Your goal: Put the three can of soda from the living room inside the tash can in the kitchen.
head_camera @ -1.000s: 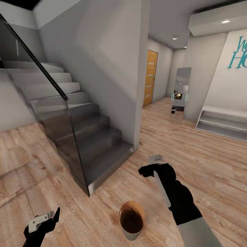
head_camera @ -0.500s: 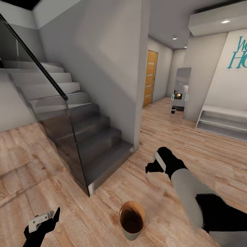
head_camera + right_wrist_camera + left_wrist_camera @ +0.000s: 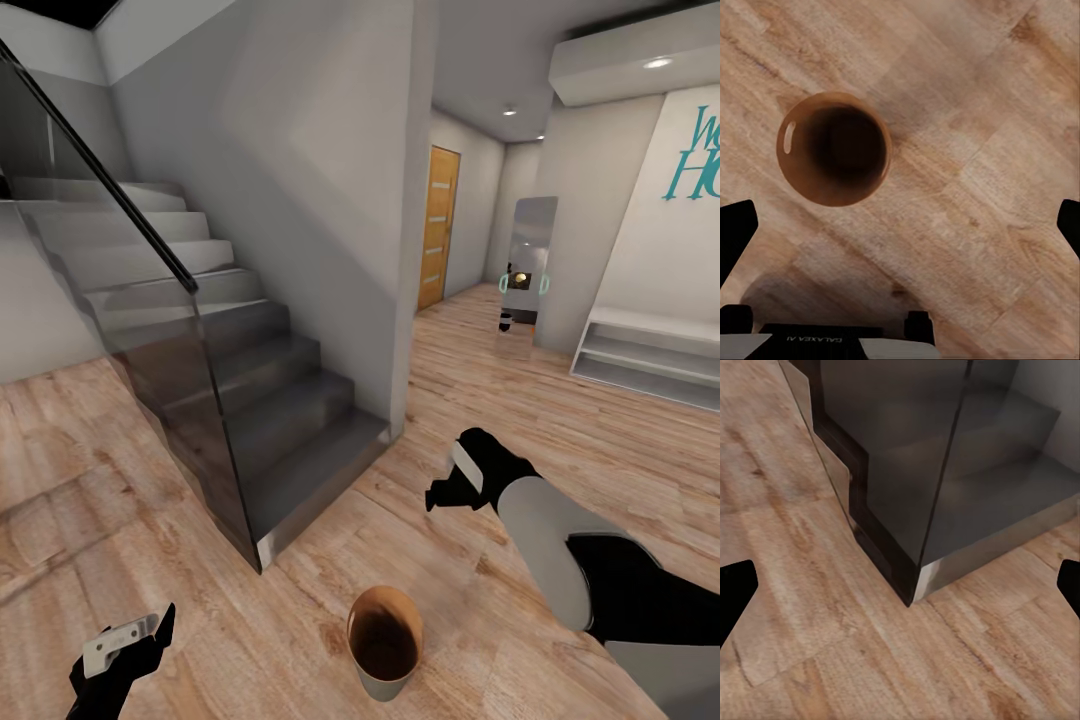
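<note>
My right gripper jaws apart, empty, trash can on floor at its 7 o'clock, left gripper jaws apart, empty

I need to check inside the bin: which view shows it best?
The right wrist view: it looks straight down into the bin, showing its whole copper-brown inside. The head view shows the bin obliquely, low on the floor.
</note>
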`<state>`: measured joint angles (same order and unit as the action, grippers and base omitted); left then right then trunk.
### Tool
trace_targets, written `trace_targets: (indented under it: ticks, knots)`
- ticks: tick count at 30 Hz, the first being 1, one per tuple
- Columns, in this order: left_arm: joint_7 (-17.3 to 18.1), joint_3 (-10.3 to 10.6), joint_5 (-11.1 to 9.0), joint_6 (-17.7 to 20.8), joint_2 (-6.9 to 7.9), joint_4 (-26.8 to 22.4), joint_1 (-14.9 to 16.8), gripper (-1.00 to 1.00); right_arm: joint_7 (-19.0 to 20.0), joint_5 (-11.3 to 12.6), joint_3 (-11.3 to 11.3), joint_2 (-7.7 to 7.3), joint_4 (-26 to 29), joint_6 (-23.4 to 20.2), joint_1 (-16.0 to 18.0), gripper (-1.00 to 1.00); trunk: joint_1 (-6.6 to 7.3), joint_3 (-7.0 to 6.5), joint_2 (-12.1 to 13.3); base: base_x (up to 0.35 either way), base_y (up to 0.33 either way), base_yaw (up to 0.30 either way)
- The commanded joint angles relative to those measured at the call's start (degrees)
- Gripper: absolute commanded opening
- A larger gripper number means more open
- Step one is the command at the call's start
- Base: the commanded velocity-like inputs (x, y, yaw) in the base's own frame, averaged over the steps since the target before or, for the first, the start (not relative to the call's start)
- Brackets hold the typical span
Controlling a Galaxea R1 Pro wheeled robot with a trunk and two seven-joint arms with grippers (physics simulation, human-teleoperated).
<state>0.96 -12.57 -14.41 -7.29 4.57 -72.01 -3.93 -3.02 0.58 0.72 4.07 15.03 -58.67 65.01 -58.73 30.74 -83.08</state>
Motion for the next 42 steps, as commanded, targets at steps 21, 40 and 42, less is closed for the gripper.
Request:
trace_targets:
  ticks: [21, 40, 42]
  knots:
    - [0.0, 0.0, 0.0, -0.04, 0.0, -0.23, -0.07, 1.0, -0.4, -0.76, -0.56, -1.78, -3.38, 0.39, 0.28, 1.0, 0.0, 0.0, 0.0, 0.0, 0.0, 0.0]
    - [0.0, 0.0, 0.0, 0.0, 0.0, -0.29, -0.1, 1.0, -0.5, -0.98, -1.11, -1.22, -2.45, 1.99, 0.29, 1.0, 0.0, 0.0, 0.0, 0.0, 0.0, 0.0]
    - [0.0, 0.0, 0.0, 0.0, 0.0, -0.3, -0.09, 1.0, -0.5, -0.96, -1.12, -1.17, -2.42, 2.34, 0.29, 1.0, 0.0, 0.0, 0.0, 0.0, 0.0, 0.0]
